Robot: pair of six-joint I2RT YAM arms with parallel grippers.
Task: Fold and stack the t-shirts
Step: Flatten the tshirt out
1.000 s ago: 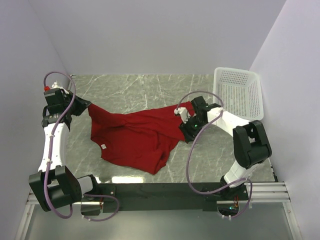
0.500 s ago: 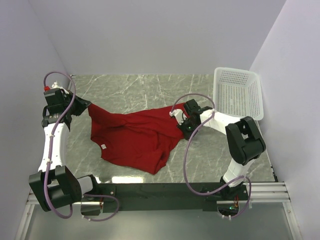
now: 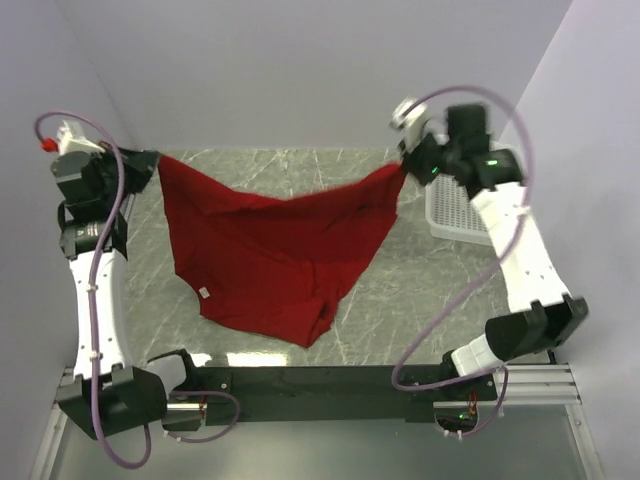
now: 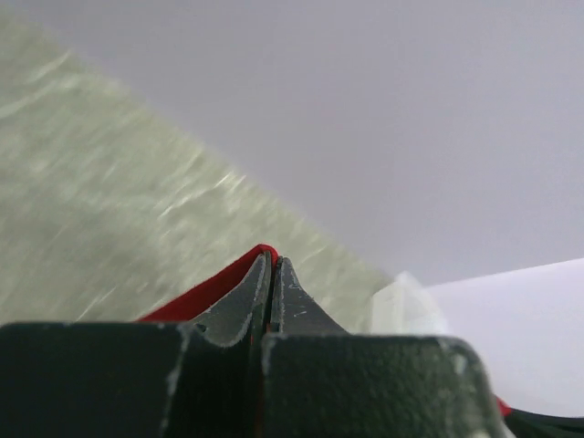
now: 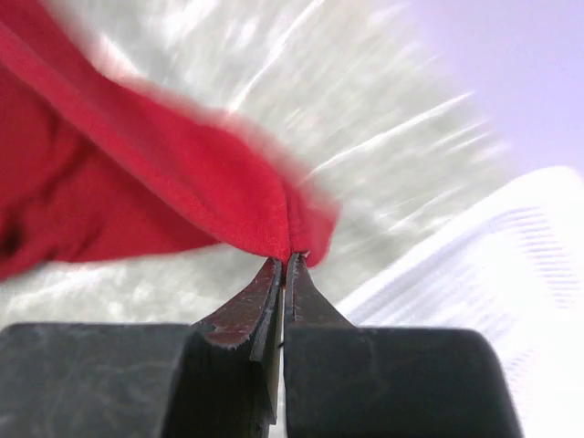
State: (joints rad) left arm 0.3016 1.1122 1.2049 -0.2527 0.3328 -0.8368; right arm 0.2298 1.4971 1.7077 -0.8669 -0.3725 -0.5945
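Above the grey marble tabletop (image 3: 440, 290), a deep red t-shirt (image 3: 270, 250) hangs stretched between two raised arms. The left claw (image 3: 152, 158) is pinched tight on one upper corner of the cloth, at the side of the tabletop farthest from the white mesh basket (image 3: 452, 218). Its wrist camera shows both fingers pressed flat together with a thin red edge caught between them. The right claw (image 3: 403, 166) is clamped just as tightly on the opposite upper corner, up in the air just beside the basket, on the side that faces the shirt. Its wrist camera, though blurred, shows the closed fingertips biting a gathered point of red cloth, with the basket's white wall pale and out of focus off to one side.

Between the two grips the shirt's top edge sags in a shallow dip. From there the cloth falls in a broad sheet, and its lower part rests rumpled on the tabletop, well away from the basket and toward the arm bases. A small white tag (image 3: 204, 293) shows near the shirt's lower edge, on the side away from the basket.
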